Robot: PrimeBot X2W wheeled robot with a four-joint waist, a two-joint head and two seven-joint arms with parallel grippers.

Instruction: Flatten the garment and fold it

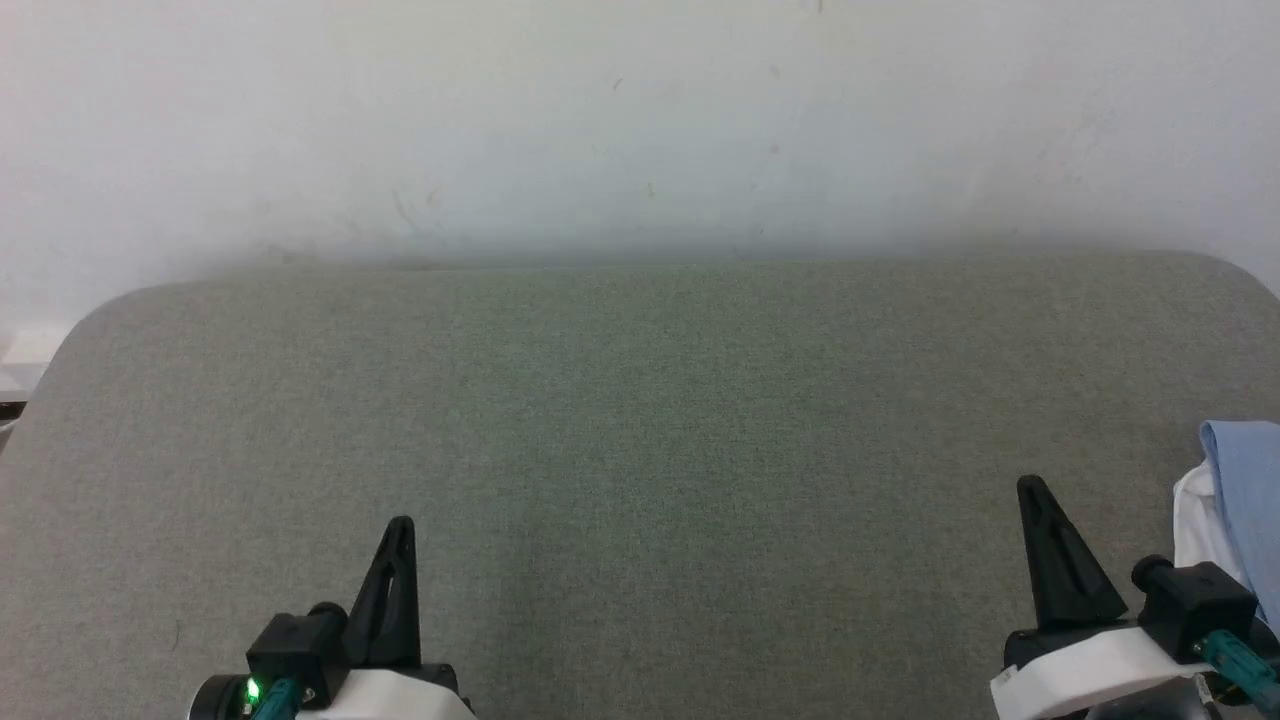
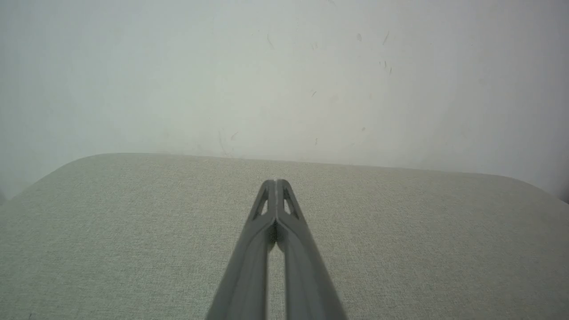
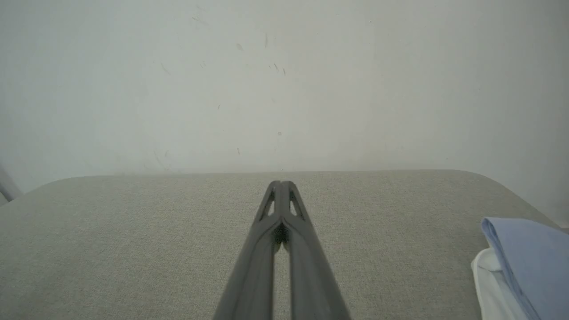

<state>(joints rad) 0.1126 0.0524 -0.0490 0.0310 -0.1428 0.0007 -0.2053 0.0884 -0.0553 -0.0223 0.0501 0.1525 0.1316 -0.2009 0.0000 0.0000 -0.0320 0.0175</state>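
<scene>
A light blue garment [image 1: 1245,500] with a white part under it lies at the table's right edge, partly cut off by the picture's border; the right wrist view has the garment [image 3: 529,258] at its lower right. My right gripper [image 1: 1035,490] is shut and empty, a short way left of the garment and apart from it. Its tips [image 3: 281,183] meet over bare table. My left gripper [image 1: 400,525] is at the lower left, also shut with nothing in it, tips [image 2: 275,182] pressed together.
A grey-green fabric-covered table [image 1: 640,420] with rounded far corners stands against a pale wall [image 1: 640,120]. Its wide middle lies between the two grippers.
</scene>
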